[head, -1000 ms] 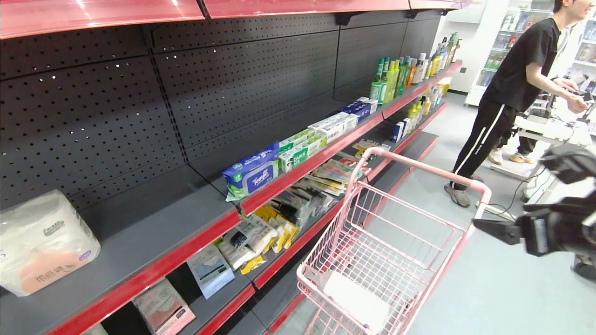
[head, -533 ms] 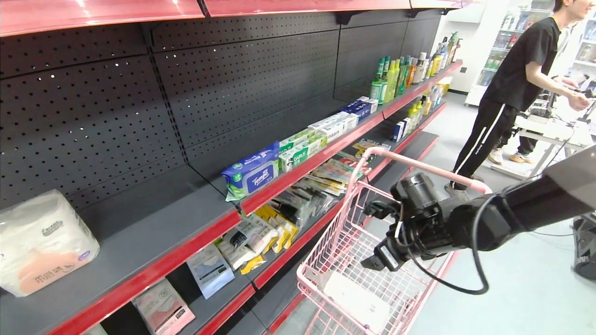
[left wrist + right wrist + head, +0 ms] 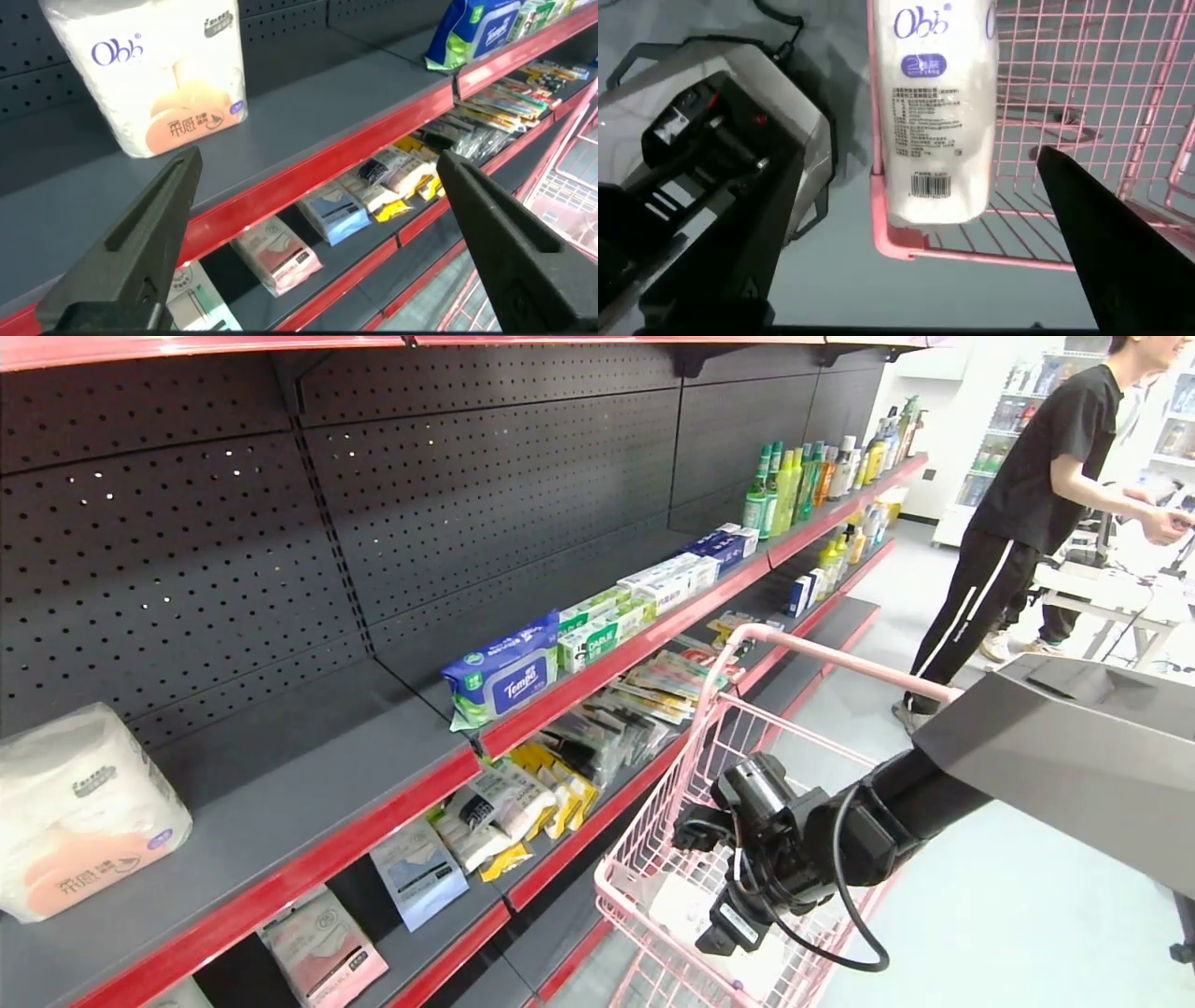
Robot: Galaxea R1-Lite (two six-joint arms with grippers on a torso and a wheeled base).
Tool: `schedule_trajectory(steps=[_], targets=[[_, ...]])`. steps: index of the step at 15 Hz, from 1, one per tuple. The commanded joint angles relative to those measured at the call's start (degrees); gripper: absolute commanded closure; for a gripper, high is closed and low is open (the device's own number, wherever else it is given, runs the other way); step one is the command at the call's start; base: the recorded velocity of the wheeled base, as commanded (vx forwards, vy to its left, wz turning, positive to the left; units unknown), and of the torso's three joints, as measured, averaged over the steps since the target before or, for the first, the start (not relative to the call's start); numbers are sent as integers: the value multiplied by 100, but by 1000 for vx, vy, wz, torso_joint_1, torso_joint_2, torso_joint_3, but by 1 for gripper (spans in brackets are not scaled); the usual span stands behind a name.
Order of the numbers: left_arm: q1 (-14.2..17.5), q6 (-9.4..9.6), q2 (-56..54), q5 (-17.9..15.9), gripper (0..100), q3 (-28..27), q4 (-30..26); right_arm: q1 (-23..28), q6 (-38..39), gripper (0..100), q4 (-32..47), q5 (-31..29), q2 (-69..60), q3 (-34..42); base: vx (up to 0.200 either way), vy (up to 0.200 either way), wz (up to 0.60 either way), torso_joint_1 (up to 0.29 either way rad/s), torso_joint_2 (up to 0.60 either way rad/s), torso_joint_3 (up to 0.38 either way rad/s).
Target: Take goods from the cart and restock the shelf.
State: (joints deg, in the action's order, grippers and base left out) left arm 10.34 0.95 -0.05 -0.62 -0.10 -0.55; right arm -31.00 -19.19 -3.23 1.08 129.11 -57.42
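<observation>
While the white plastic-wrapped tissue pack (image 3: 934, 103) is lying inside the pink wire cart (image 3: 840, 663), low and centre in the head view, the right gripper (image 3: 915, 173) is hovering above it, jaws spread wide. It is looking light, squashy and slick, so pinching across its narrow middle seems safest.

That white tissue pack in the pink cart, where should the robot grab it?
Likely straight from above: right gripper open across the narrow width of the tissue pack, mid-length. It lies flat in a corner of the cart, wire walls close on two sides, leaving the top free.
</observation>
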Motion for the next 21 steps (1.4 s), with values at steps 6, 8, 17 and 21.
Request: schedule_trajectory(steps=[6, 8, 17, 21], targets=[[3, 2, 5, 1, 0, 1, 2, 15, -472, 0, 51, 50, 413, -481, 0, 0, 0, -128, 296, 163], [3, -7, 5, 1, 0, 1, 2, 15, -604, 0, 51, 50, 413, -481, 0, 0, 0, -51, 151, 73], [3, 2, 5, -8, 0, 1, -7, 41, -604, 0, 42, 32, 1002, -982, 0, 0, 0, 0, 0, 0], [3, 2, 5, -8, 0, -8, -7, 41, -604, 0, 42, -21, 1239, -1237, 0, 0, 0, 0, 0, 0]])
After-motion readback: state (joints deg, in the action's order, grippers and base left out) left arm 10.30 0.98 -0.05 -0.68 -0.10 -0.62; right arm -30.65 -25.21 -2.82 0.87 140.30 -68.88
